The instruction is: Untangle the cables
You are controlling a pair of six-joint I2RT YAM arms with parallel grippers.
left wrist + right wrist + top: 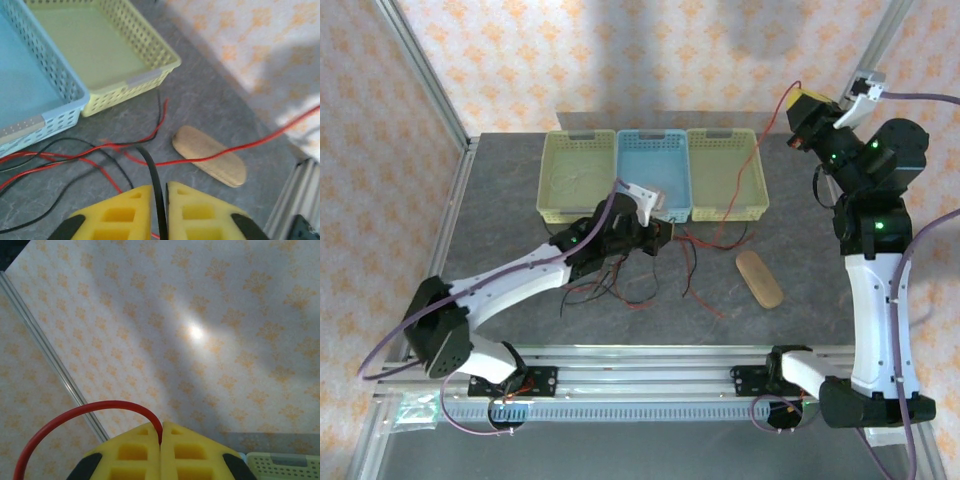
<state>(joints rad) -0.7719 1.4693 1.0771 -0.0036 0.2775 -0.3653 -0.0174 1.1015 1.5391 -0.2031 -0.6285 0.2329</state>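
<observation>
Beside the tangled cables point(151, 167), three baskets point(725, 134) and a wooden slat point(759, 279)

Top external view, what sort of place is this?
Probably a robot test cell in a lab, not a home: aluminium frame, wallpaper-patterned backdrop panels, and a left arm and right arm mounted at the grey table.

perforated plastic baskets point(653, 175), matt wooden piece point(210, 155), smooth cables point(100, 150).

cables point(156, 185) in front of 3 baskets point(655, 170), paddle point(759, 279) rt of cables
</observation>
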